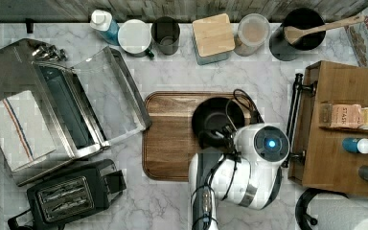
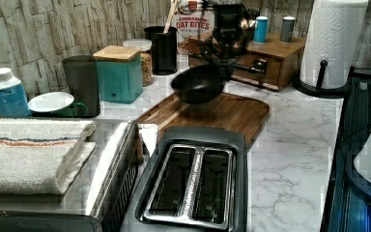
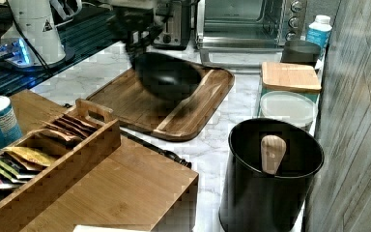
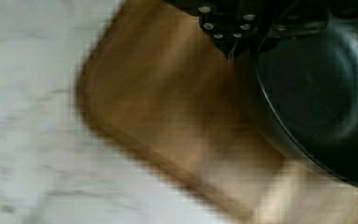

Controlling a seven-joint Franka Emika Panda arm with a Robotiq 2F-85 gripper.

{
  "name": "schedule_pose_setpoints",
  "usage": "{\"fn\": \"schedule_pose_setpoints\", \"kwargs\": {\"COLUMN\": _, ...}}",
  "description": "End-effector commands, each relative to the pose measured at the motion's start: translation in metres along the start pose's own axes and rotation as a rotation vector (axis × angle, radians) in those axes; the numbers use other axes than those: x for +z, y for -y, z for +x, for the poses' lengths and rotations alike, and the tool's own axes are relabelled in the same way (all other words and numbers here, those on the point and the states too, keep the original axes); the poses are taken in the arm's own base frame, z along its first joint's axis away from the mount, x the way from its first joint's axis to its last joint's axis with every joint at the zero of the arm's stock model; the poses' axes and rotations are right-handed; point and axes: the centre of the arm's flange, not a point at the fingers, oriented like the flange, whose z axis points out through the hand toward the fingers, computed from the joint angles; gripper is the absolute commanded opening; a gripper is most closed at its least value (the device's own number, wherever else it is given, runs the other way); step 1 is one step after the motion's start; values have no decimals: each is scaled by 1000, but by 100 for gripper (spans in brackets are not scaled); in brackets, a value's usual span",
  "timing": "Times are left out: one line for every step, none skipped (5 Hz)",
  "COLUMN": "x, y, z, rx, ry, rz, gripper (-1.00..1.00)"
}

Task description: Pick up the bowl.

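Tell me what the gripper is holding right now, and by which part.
The gripper holds the black bowl by its rim, at one edge. The bowl hangs tilted, clear above the wooden board.

Wooden board (image 1: 172, 136): flat on the marble counter (image 1: 182, 76)
Toaster (image 1: 69, 194): near the top view's lower left — slots up
Black canister (image 1: 294, 36): by the back wall — wooden spoon (image 1: 323, 28) inside

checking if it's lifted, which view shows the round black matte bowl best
The left view: the round black matte bowl hangs tilted, clear of the wooden board. The right view shows likewise; the top view hides height; the wrist view crops it.
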Motion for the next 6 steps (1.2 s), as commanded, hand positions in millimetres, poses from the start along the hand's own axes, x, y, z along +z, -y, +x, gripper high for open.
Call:
{"fn": "schedule_pose_setpoints", "kwargs": {"x": -193, "y": 150, "z": -35, "rx": -586, "ry": -137, "rz": 83, "gripper": -100}}
{"fn": "schedule_pose_setpoints", "kwargs": {"x": -212, "y": 170, "z": -55, "rx": -842, "ry": -149, "rz": -1, "gripper": -100}}
{"fn": "schedule_pose_setpoints", "kwargs": {"x": -220, "y": 160, "z": -63, "rx": -980, "ry": -195, "rz": 16, "gripper": -100}}
{"fn": "schedule_pose_setpoints", "kwargs": {"x": -223, "y": 151, "z": -71, "rx": -978, "ry": -256, "rz": -6, "gripper": -100}}
{"fn": "schedule_pose_setpoints", "kwargs": {"x": -223, "y": 151, "z": -71, "rx": -978, "ry": -256, "rz": -6, "gripper": -100}}
{"fn": "schedule_pose_setpoints", "kwargs": {"x": -223, "y": 151, "z": -71, "rx": -977, "ry": -256, "rz": -6, "gripper": -100}}
